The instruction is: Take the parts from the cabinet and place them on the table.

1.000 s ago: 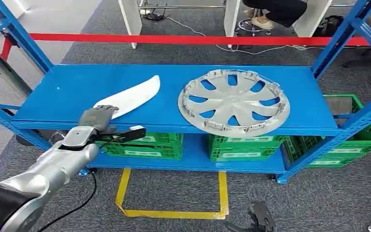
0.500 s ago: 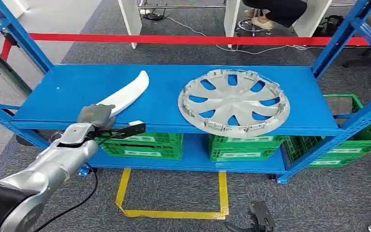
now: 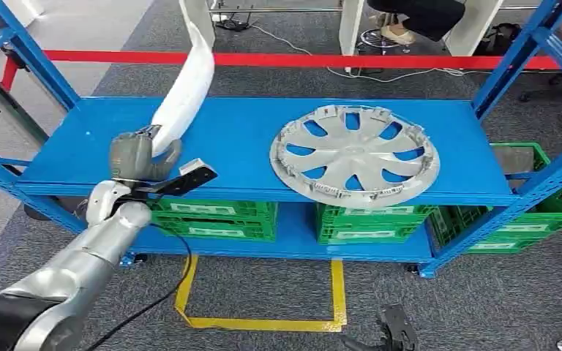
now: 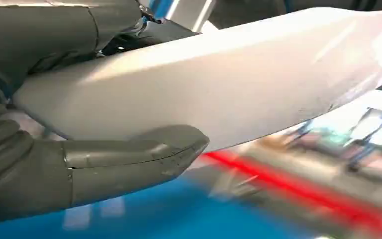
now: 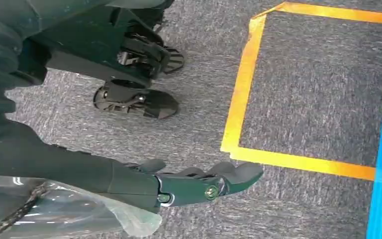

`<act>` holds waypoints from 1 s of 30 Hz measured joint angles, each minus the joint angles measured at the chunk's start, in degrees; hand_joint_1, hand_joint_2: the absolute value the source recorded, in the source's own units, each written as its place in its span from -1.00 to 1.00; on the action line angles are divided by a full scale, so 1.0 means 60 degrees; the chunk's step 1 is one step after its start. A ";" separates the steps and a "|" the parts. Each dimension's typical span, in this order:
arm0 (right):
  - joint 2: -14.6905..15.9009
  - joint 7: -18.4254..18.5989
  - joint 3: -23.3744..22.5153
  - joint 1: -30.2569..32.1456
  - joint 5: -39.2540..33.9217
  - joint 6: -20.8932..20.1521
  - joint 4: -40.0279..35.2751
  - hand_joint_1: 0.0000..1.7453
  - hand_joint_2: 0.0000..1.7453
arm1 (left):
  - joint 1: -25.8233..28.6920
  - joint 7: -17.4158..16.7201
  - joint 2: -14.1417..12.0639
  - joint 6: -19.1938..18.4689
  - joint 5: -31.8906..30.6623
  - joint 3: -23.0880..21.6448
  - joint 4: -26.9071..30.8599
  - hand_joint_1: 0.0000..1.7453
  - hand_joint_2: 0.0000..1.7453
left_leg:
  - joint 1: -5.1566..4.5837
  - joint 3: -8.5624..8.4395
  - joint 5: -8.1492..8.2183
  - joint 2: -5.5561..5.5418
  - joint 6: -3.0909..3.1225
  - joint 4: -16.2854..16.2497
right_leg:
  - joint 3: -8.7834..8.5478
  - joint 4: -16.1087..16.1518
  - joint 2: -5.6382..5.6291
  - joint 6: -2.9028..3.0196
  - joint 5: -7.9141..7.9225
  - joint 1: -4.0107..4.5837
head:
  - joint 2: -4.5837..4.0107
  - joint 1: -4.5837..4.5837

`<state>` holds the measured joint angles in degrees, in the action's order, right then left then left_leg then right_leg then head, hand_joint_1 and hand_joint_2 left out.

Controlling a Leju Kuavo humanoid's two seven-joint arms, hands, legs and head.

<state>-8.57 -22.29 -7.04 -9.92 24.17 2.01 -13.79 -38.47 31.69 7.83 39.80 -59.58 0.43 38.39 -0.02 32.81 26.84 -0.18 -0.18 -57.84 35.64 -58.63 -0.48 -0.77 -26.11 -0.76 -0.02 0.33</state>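
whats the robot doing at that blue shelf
The left hand grips one end of a long white curved part and holds it tilted up off the blue shelf. A silver wheel cover lies flat on the shelf. The right hand hangs empty above the grey floor.

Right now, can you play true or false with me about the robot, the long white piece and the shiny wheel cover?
1. The left hand holds the long white trim piece. True.
2. The white trim piece lies flat on the shelf. False: it is raised, its far end pointing up and away.
3. The silver hubcap rests on the blue top shelf. True.
4. The right hand holds the hubcap. False: it hangs above the grey carpet, holding nothing.
5. The crates under the shelf are red. False: they are green.
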 joint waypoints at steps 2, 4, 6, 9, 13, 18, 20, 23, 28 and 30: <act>0.0000 -0.0004 -0.0004 -0.0009 0.0022 0.0004 0.0000 -1.00 1.00 | 0.0203 0.1022 0.0495 0.0033 0.0145 0.0895 0.0782 1.00 1.00 | 0.0000 0.0003 0.0002 -0.0001 0.0002 -0.0001 | -0.0001 0.0000 0.0000 0.0000 0.0000 0.0000 | 0.0000 0.0000; -0.0004 0.0000 -0.0004 -0.0006 0.0036 0.0004 0.0000 -1.00 1.00 | 0.0382 0.1286 0.0830 0.0036 0.0244 0.1438 0.1500 1.00 1.00 | 0.0000 0.0002 0.0011 0.0008 0.0006 -0.0001 | -0.0001 0.0000 -0.0013 0.0000 0.0000 -0.0002 | 0.0000 0.0000; -0.0004 0.0000 -0.0007 0.0001 0.0051 0.0004 0.0000 -1.00 1.00 | 0.0524 0.1345 0.1067 0.0047 0.0448 0.1707 0.2049 1.00 1.00 | 0.0000 0.0000 0.0012 0.0010 0.0007 -0.0001 | -0.0001 0.0001 -0.0016 0.0000 0.0001 -0.0002 | 0.0000 0.0000; -0.0004 0.0004 -0.0007 -0.0004 0.0058 0.0004 0.0000 -1.00 1.00 | 0.0681 0.1381 0.1223 0.0051 0.0615 0.1936 0.2610 1.00 1.00 | 0.0003 0.0000 0.0007 0.0003 0.0007 -0.0001 | -0.0002 0.0000 0.0006 0.0000 0.0000 0.0002 | 0.0000 -0.0004; -0.0004 0.0007 -0.0007 -0.0014 0.0058 0.0007 0.0000 -1.00 1.00 | 0.0878 0.1381 0.1398 0.0051 0.1144 0.2001 0.3135 1.00 1.00 | 0.0005 0.0000 0.0003 0.0000 0.0007 0.0000 | -0.0005 0.0000 0.0004 0.0001 0.0001 0.0004 | 0.0000 0.0000; -0.0004 0.0007 -0.0011 -0.0011 0.0058 0.0040 0.0000 -1.00 1.00 | 0.1021 0.1381 0.1452 0.0051 0.1697 0.2009 0.3327 1.00 1.00 | 0.0004 0.0003 0.0004 0.0000 0.0007 -0.0001 | -0.0004 0.0000 0.0009 0.0000 0.0001 0.0003 | 0.0000 -0.0004; -0.0004 0.0007 -0.0011 -0.0015 0.0058 0.0044 0.0000 -1.00 1.00 | 0.1044 0.1385 0.1456 0.0051 0.1741 0.2009 0.3342 1.00 1.00 | 0.0003 0.0004 0.0004 0.0000 0.0007 -0.0001 | -0.0005 0.0000 0.0010 0.0000 0.0000 0.0003 | 0.0000 0.0000; -0.0004 0.0007 -0.0015 -0.0010 0.0058 0.0058 0.0000 -1.00 1.00 | 0.1054 0.1381 0.1456 0.0051 0.1751 0.2008 0.3356 1.00 1.00 | 0.0002 0.0004 0.0005 0.0000 0.0008 -0.0001 | -0.0004 0.0000 0.0007 0.0000 0.0000 0.0002 | 0.0000 0.0000; -0.0004 0.0011 -0.0015 -0.0010 0.0065 0.0058 0.0000 -1.00 1.00 | 0.1067 0.1385 0.1452 0.0051 0.2035 0.1998 0.3367 1.00 1.00 | 0.0002 0.0004 0.0006 0.0000 0.0009 -0.0002 | -0.0004 0.0000 0.0008 0.0000 0.0000 0.0001 | 0.0000 -0.0004; -0.0004 0.0015 -0.0018 -0.0010 0.0080 0.0058 0.0000 -1.00 1.00 | 0.1067 0.1385 0.1449 0.0051 0.2207 0.1983 0.3367 1.00 1.00 | 0.0002 0.0003 0.0006 0.0000 0.0009 -0.0002 | -0.0003 0.0000 0.0007 0.0000 0.0000 0.0001 | 0.0000 -0.0004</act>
<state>-8.59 -22.21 -7.15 -9.98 24.65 2.36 -13.79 -32.07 40.00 16.52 40.11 -46.33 12.33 58.60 -0.01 32.83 26.87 -0.18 -0.13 -57.85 35.62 -58.63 -0.44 -0.77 -26.11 -0.75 -0.02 0.31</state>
